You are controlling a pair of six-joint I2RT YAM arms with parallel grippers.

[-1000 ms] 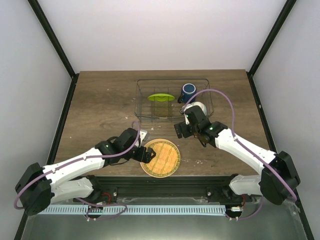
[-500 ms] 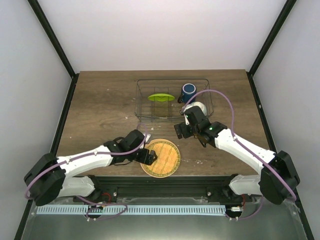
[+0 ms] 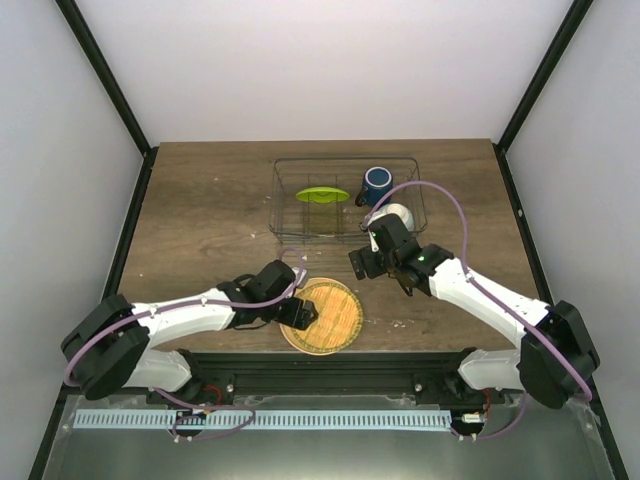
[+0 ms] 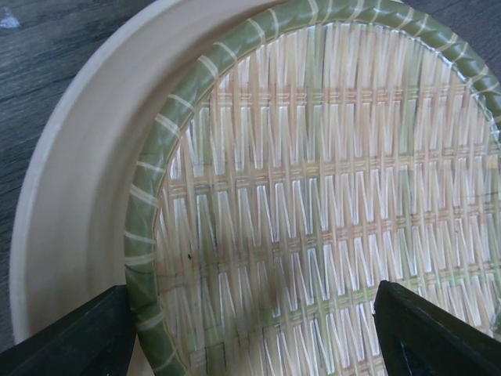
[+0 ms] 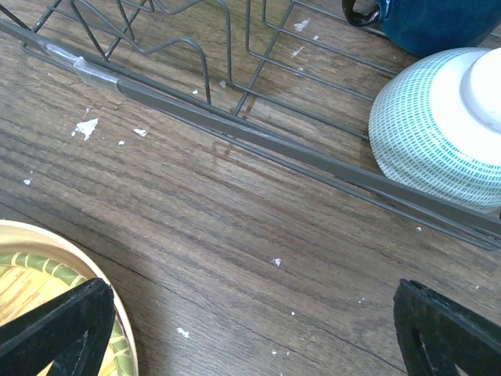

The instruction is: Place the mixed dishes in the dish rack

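Observation:
A woven tray with a green rim lies flat on a cream plate on the table near the front edge. My left gripper (image 3: 300, 312) is open over its left part; in the left wrist view the tray (image 4: 313, 180) fills the frame between my fingertips (image 4: 70, 337). The wire dish rack (image 3: 345, 160) stands at the back and holds the lime-green plate (image 3: 322, 195) on edge, the dark blue mug (image 3: 378, 182) and the upturned mint bowl (image 3: 397, 214). My right gripper (image 3: 372, 262) is open and empty above bare table just in front of the rack (image 5: 258, 141), near the bowl (image 5: 446, 125) and mug (image 5: 427, 19).
The wooden table (image 3: 200, 220) has dark frame posts along both sides. Small white crumbs (image 5: 86, 127) lie on the wood in front of the rack. The woven tray's rim (image 5: 121, 345) shows at the lower left of the right wrist view.
My left arm has swung in closer to the plate, and its gripper has shifted slightly onto the plate's left part. The right arm and the dishes in the rack have not moved.

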